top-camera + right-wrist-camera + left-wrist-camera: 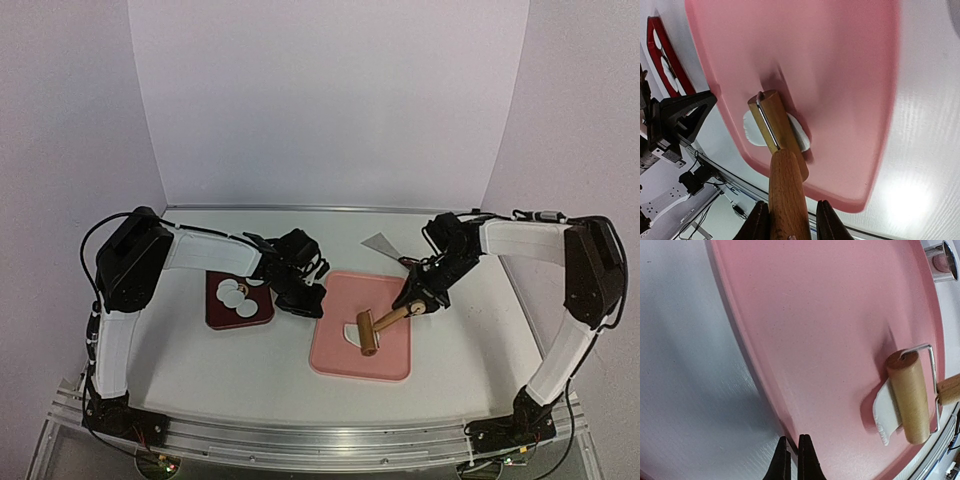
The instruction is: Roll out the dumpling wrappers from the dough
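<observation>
The dough (350,333) is a flattened white patch on the pink board (385,300), under the barrel of a wooden roller (367,333). My right gripper (412,300) is shut on the roller's handle (787,190), and the dough (752,132) shows on both sides of the barrel. My left gripper (791,460) is shut, its tips at the board's left rim (765,390); whether they pinch the rim I cannot tell. From that side the dough (886,412) peeks out beside the roller (910,395). Several round dumpling wrappers (236,296) lie on a dark red plate (222,318) to the left.
A metal ring cutter (942,261) stands just past the board's far corner. A grey flat piece (381,245) lies on the table behind the board. White walls close the back and sides.
</observation>
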Available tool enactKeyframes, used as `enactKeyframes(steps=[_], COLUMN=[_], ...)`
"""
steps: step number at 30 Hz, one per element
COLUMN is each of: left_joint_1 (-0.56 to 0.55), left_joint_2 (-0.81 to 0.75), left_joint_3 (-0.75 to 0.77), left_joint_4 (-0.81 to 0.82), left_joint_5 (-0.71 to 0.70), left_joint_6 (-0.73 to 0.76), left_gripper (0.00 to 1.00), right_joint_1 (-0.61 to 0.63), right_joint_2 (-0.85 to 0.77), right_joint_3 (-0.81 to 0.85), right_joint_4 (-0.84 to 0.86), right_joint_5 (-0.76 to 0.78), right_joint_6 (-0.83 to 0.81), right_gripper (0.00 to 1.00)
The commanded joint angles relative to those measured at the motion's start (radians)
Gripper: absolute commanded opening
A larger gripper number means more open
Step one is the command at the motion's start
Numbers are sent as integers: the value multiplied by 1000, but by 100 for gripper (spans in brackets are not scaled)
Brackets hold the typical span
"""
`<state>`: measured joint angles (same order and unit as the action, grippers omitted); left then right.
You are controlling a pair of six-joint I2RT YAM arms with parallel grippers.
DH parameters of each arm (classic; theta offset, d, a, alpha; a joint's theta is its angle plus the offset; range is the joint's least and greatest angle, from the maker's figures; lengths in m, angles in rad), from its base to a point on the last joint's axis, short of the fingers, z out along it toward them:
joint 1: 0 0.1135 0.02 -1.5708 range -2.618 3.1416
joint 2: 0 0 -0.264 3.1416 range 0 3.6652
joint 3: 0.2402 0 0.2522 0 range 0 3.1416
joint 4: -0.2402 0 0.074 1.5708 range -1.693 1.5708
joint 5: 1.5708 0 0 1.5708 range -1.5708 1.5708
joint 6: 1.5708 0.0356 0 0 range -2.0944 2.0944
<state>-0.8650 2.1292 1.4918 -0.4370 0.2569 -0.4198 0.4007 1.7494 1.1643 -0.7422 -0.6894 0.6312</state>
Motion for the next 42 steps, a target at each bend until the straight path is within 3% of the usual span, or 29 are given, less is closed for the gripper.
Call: enactKeyframes(steps=[1,12,17,28,34,42], left_joint_1=[-6,-6,-6,-6,-6,-6], left_joint_2=[-24,-16,-20,-29,-32,-34], left_joint_3=[34,47,43,30,26,25], left_joint_4=[-5,-5,-6,-7,-7,-5], left_joint_5=[-15,-13,-16,-16,-18,-17], left_joint_6=[-2,-4,-6,3,9,9], left_gripper=[0,0,0,0,0,0], right_joint_1=[-10,179,176,45,93,205], right_joint_2=[80,213,188,45,85,213], right_joint_3=[-102,23,19,-132,-128,17], right_joint_4=[-233,-205,-215,-237,-233,-203], right_joint_5=[456,416,433,465,466,419], right_joint_6=[-33,35,39,10,21,60], right_gripper=[0,0,0,0,0,0])
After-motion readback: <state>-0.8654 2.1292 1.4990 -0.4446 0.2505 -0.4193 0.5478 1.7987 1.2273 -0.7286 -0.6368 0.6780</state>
